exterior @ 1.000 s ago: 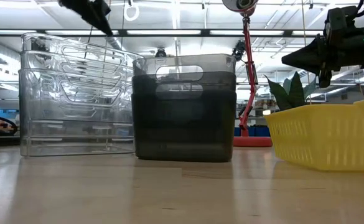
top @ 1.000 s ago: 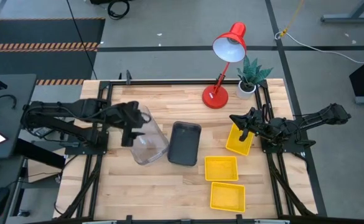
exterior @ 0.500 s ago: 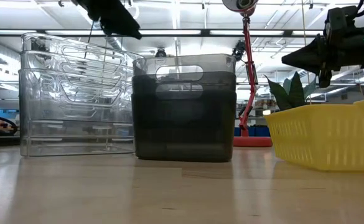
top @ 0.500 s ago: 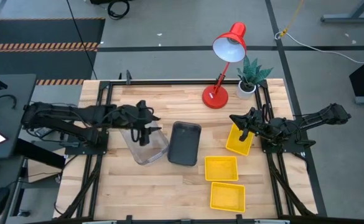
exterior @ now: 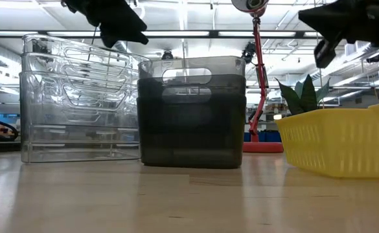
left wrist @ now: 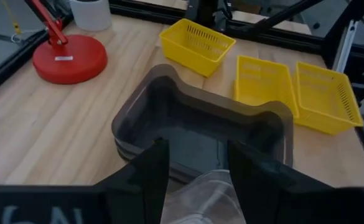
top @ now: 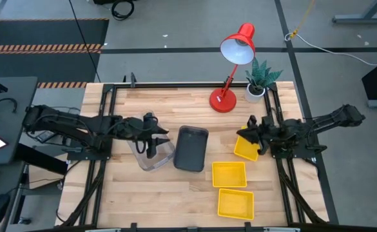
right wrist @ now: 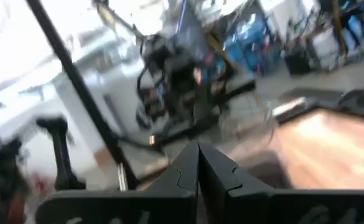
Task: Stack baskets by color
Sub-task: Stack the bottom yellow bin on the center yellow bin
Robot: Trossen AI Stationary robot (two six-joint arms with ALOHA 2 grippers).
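Note:
A stack of clear baskets stands left of centre on the table. A stack of dark grey baskets stands beside it. Three yellow baskets lie singly on the right. My left gripper is open and slants down over the clear stack's far right part. A clear rim shows between its fingers; whether they touch it I cannot tell. My right gripper is shut on nothing, raised above the far yellow basket.
A red desk lamp and a small potted plant stand at the table's far right. Black frame rails run along both sides of the wooden table. Bare wood lies near the front edge, left of the yellow baskets.
My left gripper has moved toward the table's right, come lower and tipped upward over the clear stack. My right gripper has risen and tipped upward above the far yellow basket. The baskets have stayed where they were.

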